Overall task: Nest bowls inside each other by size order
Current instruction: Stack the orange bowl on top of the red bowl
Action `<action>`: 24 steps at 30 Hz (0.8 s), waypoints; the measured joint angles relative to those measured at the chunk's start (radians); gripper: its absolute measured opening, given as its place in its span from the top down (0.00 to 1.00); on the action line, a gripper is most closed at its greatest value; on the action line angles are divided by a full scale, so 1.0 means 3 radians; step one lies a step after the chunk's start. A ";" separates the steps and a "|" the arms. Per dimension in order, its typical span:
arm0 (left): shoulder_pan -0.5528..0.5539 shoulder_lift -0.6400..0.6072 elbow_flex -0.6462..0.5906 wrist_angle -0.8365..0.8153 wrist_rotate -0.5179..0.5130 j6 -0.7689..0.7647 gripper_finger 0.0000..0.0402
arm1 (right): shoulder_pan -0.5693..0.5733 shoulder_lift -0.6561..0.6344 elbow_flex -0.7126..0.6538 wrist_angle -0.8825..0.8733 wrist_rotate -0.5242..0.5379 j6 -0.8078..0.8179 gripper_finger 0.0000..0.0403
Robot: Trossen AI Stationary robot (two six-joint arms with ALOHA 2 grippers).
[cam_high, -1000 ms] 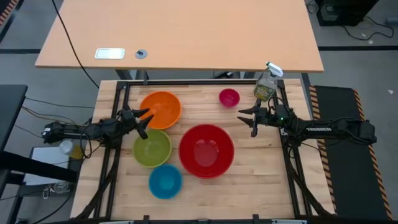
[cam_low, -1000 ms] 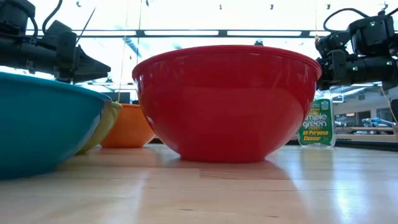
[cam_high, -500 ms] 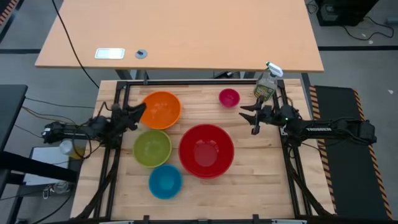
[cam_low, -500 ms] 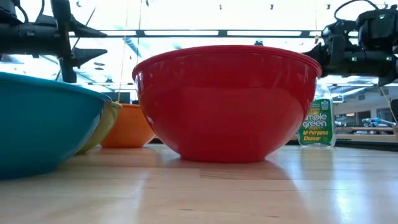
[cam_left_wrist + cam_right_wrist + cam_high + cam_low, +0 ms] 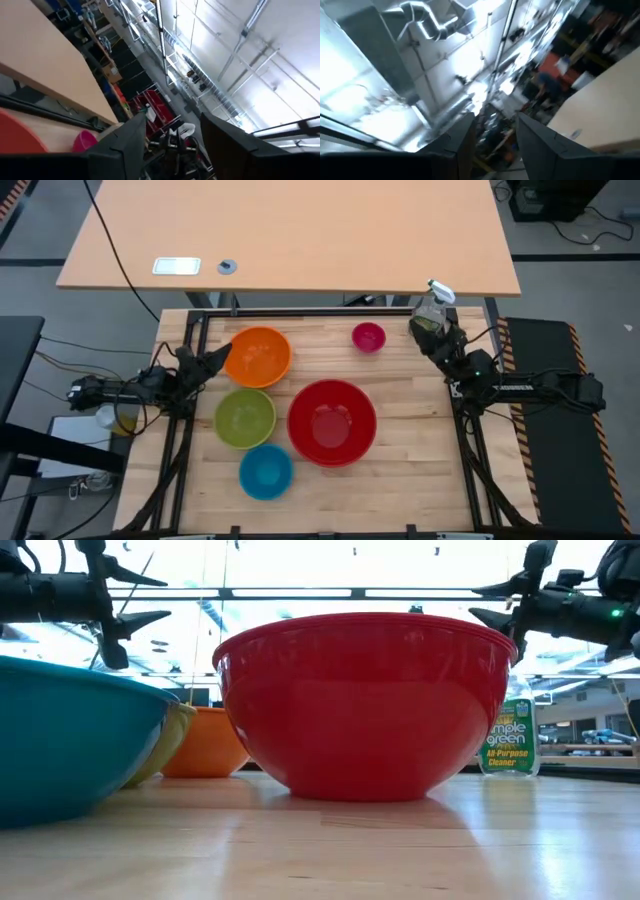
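Bowls, 5 pcs, none nested yet, all apart on table [image 5: 400,450]: red bowl [image 5: 332,422] centre, orange bowl [image 5: 258,356] & pink bowl [image 5: 368,336] at far side, green bowl [image 5: 245,418], blue bowl [image 5: 265,471] near. Left gripper [image 5: 213,361] spread, empty, beside orange. Right gripper [image 5: 432,332] spread, empty, by spray bottle [image 5: 511,745].

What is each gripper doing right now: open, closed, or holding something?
Left gripper: open, empty, beside the orange bowl.
Right gripper: open, empty, by the spray bottle.
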 joint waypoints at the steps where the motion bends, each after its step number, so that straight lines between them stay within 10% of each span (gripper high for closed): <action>1: -0.0001 0.0000 0.0000 0.0016 0.0016 -0.0028 0.52 | 0.0000 0.0000 0.0000 0.0000 0.0001 0.0161 0.63; 13: -0.0002 0.0001 0.0218 0.0471 0.0384 0.0369 0.52 | 0.0205 0.0242 0.0633 -0.0766 -0.0015 0.0758 0.63; 24: -0.0001 0.0032 0.1234 -0.1814 0.0439 0.0302 0.52 | 0.0252 0.0851 0.2315 -0.3185 -0.0571 0.0071 0.64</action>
